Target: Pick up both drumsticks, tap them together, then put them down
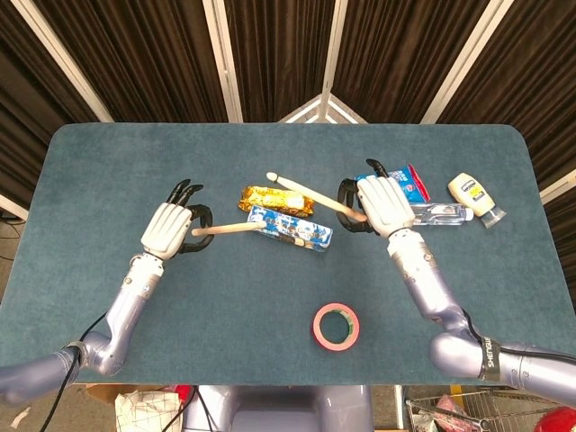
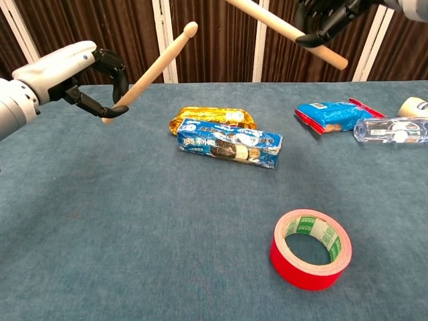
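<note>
My left hand (image 1: 171, 229) (image 2: 75, 75) grips one wooden drumstick (image 1: 232, 229) (image 2: 158, 63) by its butt, raised above the left side of the table, tip pointing right and up toward the middle. My right hand (image 1: 380, 202) (image 2: 328, 15) holds the other drumstick (image 1: 310, 193) (image 2: 284, 28) high over the right side, its tip aimed left and running out of the top of the chest view. The two sticks are apart, their tips a short gap from each other above the snack packs.
A gold snack pack (image 1: 277, 199) and a blue cookie pack (image 1: 290, 228) lie mid-table. A red tape roll (image 1: 336, 326) sits near the front. A blue packet (image 1: 403, 183), clear bottle (image 1: 439, 213) and mayonnaise bottle (image 1: 475, 194) lie at the right.
</note>
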You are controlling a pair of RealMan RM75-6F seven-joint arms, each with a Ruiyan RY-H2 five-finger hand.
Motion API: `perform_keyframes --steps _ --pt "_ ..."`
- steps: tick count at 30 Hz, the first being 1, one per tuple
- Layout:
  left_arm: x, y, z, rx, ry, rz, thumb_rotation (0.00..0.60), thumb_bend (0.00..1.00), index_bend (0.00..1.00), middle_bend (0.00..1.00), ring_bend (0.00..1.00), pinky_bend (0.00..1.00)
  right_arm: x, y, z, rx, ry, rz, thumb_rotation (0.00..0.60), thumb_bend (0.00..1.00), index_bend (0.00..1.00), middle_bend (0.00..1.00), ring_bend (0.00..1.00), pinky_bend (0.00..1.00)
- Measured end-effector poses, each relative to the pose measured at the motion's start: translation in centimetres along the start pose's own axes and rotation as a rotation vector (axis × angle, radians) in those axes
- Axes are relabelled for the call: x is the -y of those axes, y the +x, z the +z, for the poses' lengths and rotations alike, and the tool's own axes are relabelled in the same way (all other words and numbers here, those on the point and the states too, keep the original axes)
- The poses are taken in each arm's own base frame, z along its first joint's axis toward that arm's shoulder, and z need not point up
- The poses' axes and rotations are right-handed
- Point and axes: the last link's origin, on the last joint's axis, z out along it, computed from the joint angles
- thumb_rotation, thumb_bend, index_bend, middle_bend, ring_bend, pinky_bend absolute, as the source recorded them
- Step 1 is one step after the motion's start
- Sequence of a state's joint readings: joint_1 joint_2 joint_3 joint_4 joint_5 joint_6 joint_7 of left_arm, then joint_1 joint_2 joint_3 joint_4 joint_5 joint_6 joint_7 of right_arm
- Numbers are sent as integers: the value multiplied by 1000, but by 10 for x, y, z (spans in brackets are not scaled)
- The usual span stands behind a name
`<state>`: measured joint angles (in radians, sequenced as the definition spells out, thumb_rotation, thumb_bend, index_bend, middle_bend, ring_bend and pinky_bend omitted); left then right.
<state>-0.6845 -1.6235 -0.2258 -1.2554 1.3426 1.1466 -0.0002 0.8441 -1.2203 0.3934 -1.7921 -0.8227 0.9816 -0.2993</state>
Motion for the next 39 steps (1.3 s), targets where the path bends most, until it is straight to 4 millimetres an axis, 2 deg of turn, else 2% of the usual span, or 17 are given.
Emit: perform_keyframes --steps 6,12,20,39 --pt "-3 -1 1 -12 -1 -16 600 466 652 593 129 36 4 9 -1 -12 -2 0 600 410 832 683 574 74" --pt "-11 1 6 -37 -16 -55 600 466 652 593 129 36 5 8 -3 -1 0 -2 600 410 837 683 574 74" --pt "-32 6 16 -67 -29 -110 600 466 652 593 129 36 6 6 -4 5 4 -1 600 410 839 683 574 74" --pt "-73 -3 32 -73 -51 -149 600 466 658 596 129 36 9 13 -5 1 5 7 600 410 840 683 574 74"
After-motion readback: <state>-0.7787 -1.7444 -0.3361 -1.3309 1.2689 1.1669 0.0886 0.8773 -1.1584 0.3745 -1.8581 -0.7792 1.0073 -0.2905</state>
